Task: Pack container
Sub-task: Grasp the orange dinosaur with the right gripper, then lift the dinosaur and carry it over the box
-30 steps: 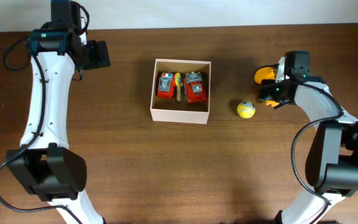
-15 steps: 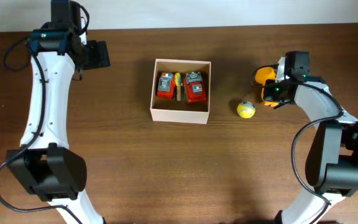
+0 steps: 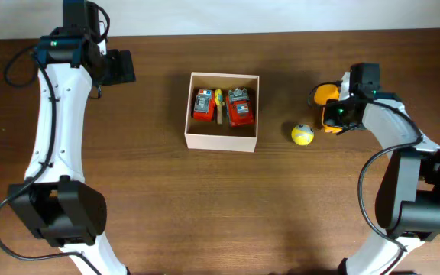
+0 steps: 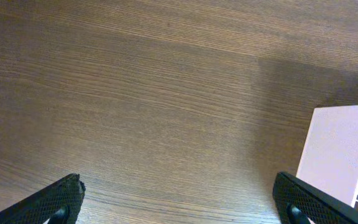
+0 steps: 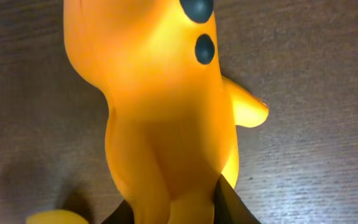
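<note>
The container (image 3: 221, 141), a shallow white-walled box with a tan inside, stands mid-table and holds two red toys (image 3: 204, 105) (image 3: 240, 107) with a small yellow piece between them. Its pale wall (image 4: 337, 152) shows at the right edge of the left wrist view. An orange toy figure (image 3: 325, 93) with dark spots lies on the wood to the right, and it fills the right wrist view (image 5: 160, 106). My right gripper (image 3: 334, 111) (image 5: 176, 211) is shut on its lower end. My left gripper (image 3: 118, 67) (image 4: 182, 202) hangs open over bare wood, left of the container.
A small yellow ball (image 3: 302, 134) lies between the container and the orange toy, just left of my right gripper. Brown wooden tabletop (image 3: 205, 206) runs all around; its far edge meets a white wall at the top.
My right gripper's jaws have closed onto the orange toy, which has barely shifted. The left arm has not moved.
</note>
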Robot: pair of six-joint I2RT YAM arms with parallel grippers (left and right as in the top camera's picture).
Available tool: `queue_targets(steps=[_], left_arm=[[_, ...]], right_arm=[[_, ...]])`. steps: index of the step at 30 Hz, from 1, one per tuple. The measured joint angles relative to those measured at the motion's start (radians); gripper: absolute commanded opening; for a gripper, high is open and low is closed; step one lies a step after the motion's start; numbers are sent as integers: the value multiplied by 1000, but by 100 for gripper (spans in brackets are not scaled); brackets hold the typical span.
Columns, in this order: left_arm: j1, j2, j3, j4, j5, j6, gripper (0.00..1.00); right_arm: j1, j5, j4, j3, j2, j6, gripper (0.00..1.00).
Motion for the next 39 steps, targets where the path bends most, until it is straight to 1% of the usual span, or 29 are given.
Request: queue_targets(steps=[8, 16, 21, 22, 28, 29, 33, 39], left_arm=[[0, 0, 0, 0, 0, 0, 99], [0, 0, 0, 0, 0, 0, 99], [0, 0, 0, 0, 0, 0, 99], [0, 0, 0, 0, 0, 0, 99], [0, 0, 0, 0, 0, 0, 99], [0, 0, 0, 0, 0, 0, 99], [0, 0, 0, 0, 0, 0, 99], [0, 0, 0, 0, 0, 0, 99]], right_arm=[[0, -4, -141, 80, 0, 5, 23], [0, -6, -347, 304, -3, 5, 22], [23, -7, -500, 459, -4, -29, 23], [26, -7, -506, 465, -4, -30, 23], [149, -8, -612, 598, -4, -92, 22], [179, -8, -618, 614, -4, -100, 23], [301, -15, -618, 648, -5, -115, 34], [476, -49, -618, 649, -6, -127, 34]])
